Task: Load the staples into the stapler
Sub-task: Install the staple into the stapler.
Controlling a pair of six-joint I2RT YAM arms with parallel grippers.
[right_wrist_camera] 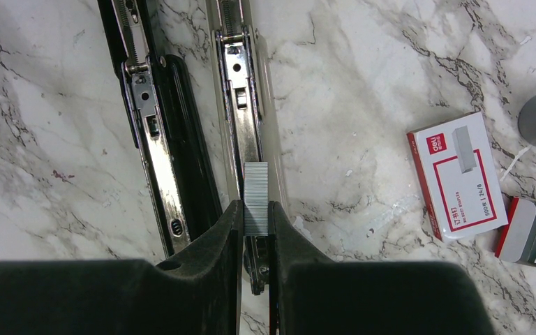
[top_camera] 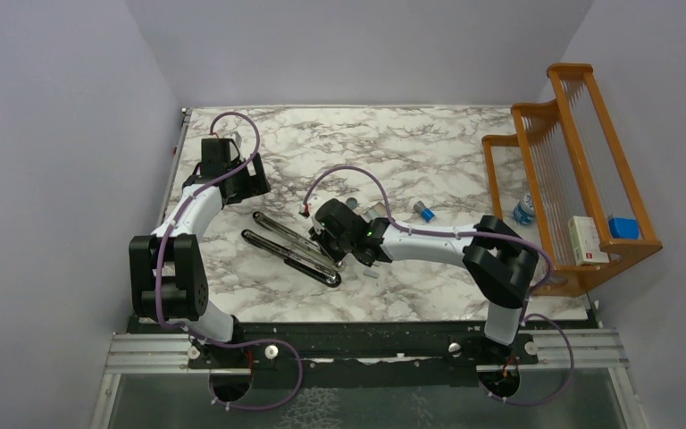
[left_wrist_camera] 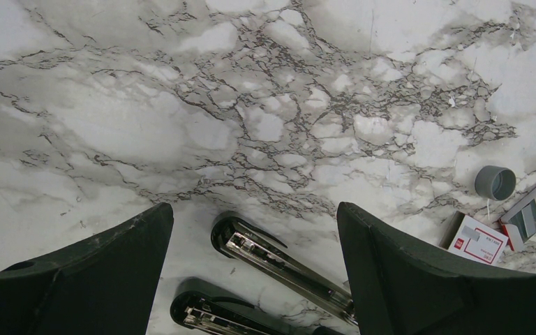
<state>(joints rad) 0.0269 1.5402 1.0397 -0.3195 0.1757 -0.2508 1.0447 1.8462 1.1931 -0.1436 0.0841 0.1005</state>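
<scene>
While right gripper pinches short silvery-grey metal staple strip over chrome channel of opened see-through grey stapler, near-right end: slight skew could ride strip onto rail, snap it. Left gripper gaping, far-left.

walls plain lilac | table white marble, grey veins | wooden rack at right

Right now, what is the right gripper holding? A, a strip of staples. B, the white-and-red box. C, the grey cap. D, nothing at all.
A: in the right wrist view the right gripper is pinched on a short silvery strip of staples, held over the open metal channel of the stapler.
</scene>
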